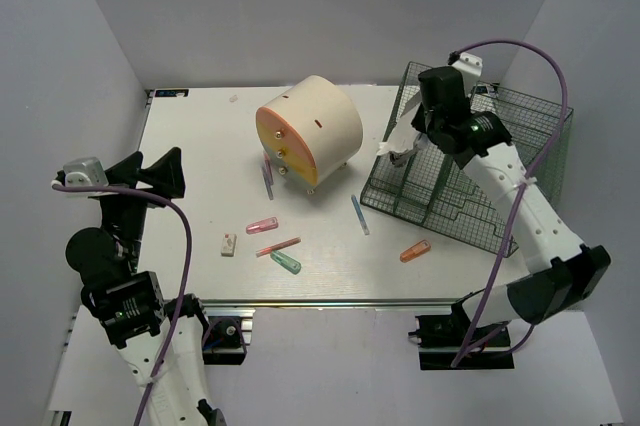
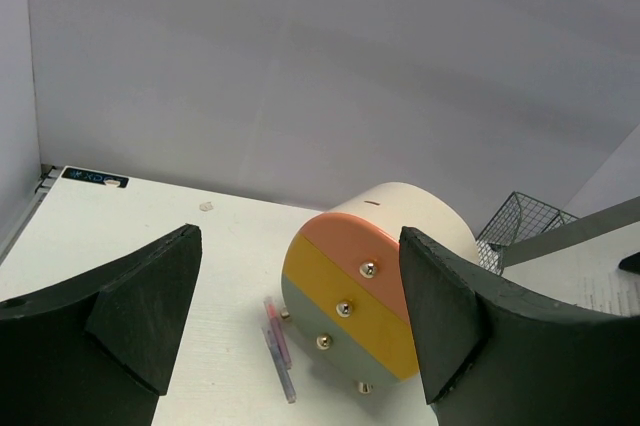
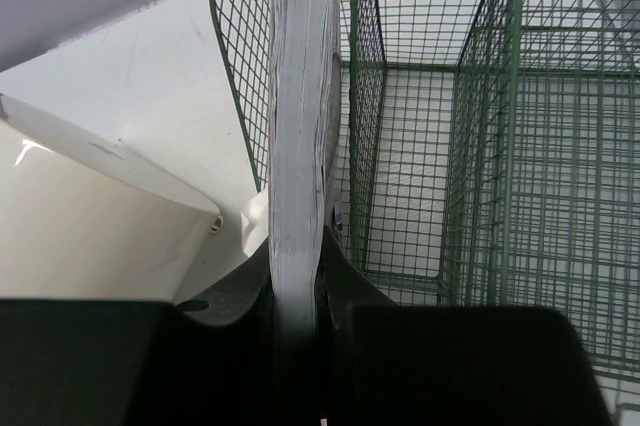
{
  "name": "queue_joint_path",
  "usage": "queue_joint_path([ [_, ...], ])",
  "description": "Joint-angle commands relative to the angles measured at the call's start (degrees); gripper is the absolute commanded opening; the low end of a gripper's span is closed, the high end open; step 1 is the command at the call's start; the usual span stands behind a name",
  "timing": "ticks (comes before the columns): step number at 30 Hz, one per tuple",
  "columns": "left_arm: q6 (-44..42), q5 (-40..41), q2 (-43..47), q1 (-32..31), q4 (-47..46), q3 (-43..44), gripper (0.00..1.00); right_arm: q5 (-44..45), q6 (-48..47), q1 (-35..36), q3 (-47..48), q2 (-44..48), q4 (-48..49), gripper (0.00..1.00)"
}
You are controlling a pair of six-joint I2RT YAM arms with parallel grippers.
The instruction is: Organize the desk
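A wide white counter (image 1: 200, 146) is filling the middle of the top view, smooth and matte, with a silver metal rail (image 1: 330, 303) running along its near edge. It is lying between the two arms.

At its far right, the right claw (image 1: 398, 151) is clamping a thin white notepad (image 3: 300, 126) on edge. The pad's side looks lined like stacked pages. It is hanging at the left rim of a dark green wire basket (image 1: 430, 206) with a stiff open mesh and inner dividers.

The step in hand looks like filing the pad. To do it well, the claw should be keeping the pad upright and lining it up with a slot between the mesh walls. It should be lowering straight, so no corner snags the wire.

The left claw (image 1: 150, 174) is hovering over the counter's left side, spread wide and holding nothing.

Mid-counter, a cream drum (image 1: 320, 126) is lying on its side. Its round face is banded pink, yellow and pale green and carries small metal knobs. Slim plastic pens are lying scattered nearer the rail: pink (image 1: 262, 226), green (image 1: 285, 263), blue (image 1: 360, 214) and orange (image 1: 415, 251). A small white eraser (image 1: 229, 244) is lying near them.
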State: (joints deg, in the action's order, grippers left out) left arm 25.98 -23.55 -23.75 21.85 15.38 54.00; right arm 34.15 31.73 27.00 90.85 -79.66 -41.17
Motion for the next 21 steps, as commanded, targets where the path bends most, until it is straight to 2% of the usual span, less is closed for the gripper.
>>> queue_joint_path([
  [1, -0.2, 0.0, -0.7, -0.3, -0.1, 0.1, 0.89, 3.0, 2.9, -0.3, 3.6, -1.5, 7.8, 0.00],
  [6, -0.3, -0.1, -0.8, -0.3, 0.8, 0.6, 0.89, 3.0, 3.3, -0.6, 4.9, -4.2, 7.7, 0.00],
  [7, -0.3, 0.0, -0.8, -0.3, 1.1, 0.6, 0.89, 3.1, 3.3, -0.6, 5.2, -4.6, 7.7, 0.03],
  [10, -0.6, 0.1, -0.8, -0.3, 1.2, 0.8, 0.89, 3.2, 3.4, -0.8, 5.5, -5.9, 7.7, 0.18],
  [13, -0.6, 0.1, -0.9, -0.3, 1.1, 0.8, 0.89, 2.7, 3.2, -1.1, 5.7, -6.8, 8.2, 0.43],
  [15, -0.4, 0.1, -1.0, -0.3, 1.0, 0.8, 0.89, 1.4, 1.5, -1.3, 5.1, -6.3, 9.5, 0.80],
  [16, -0.5, -0.1, -1.1, -0.3, 0.8, 0.7, 0.89, 0.9, 1.1, -1.4, 4.7, -6.1, 11.4, 0.89],
  [21, 0.0, -0.6, -1.6, -0.3, -0.1, 0.2, 0.89, -0.4, -5.4, -1.8, 2.7, -3.9, 17.2, 0.89],
])
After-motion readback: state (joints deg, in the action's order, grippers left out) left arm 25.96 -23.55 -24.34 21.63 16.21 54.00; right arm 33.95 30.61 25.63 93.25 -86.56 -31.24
